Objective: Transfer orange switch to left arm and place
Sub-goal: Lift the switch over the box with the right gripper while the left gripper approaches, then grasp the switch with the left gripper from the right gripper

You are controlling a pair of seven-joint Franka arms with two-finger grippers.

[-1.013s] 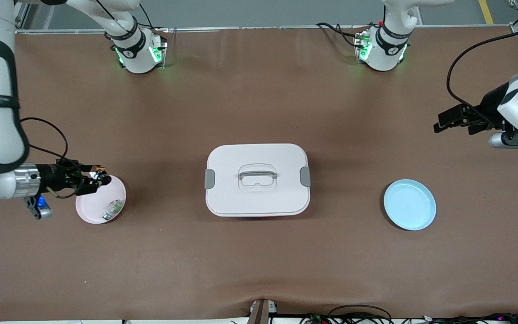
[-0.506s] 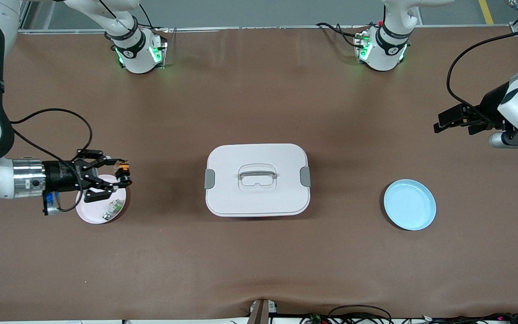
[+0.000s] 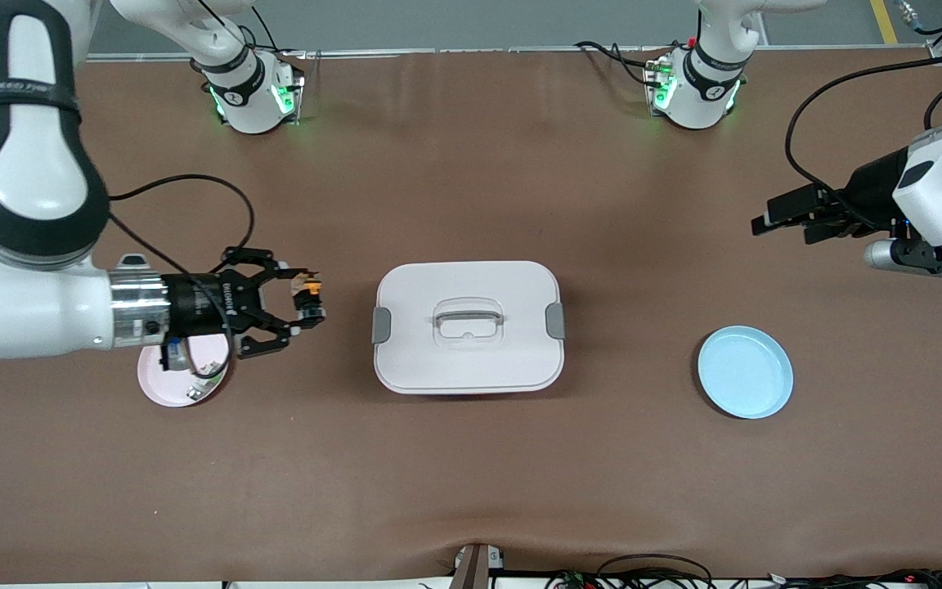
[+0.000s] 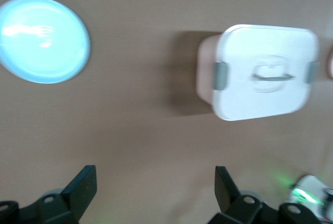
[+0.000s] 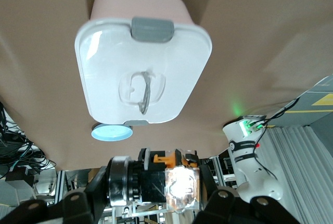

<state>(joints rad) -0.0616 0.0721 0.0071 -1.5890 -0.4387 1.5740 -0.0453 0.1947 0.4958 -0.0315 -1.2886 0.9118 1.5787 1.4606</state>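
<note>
Orange switch gripped in right end effector beside box; left end effector open, waiting.

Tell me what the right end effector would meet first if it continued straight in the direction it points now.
Probably the box. The right end effector, shut on the switch, points along the table at the box's near clip. Its height is unclear, so it might pass above the lid.

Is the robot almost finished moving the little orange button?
Not yet. Done: the right gripper has picked the orange switch up off the pink plate. In hand: it holds the switch in the air beside the box. Left: passing it to the open left gripper, waiting above the table near the blue plate.
</note>
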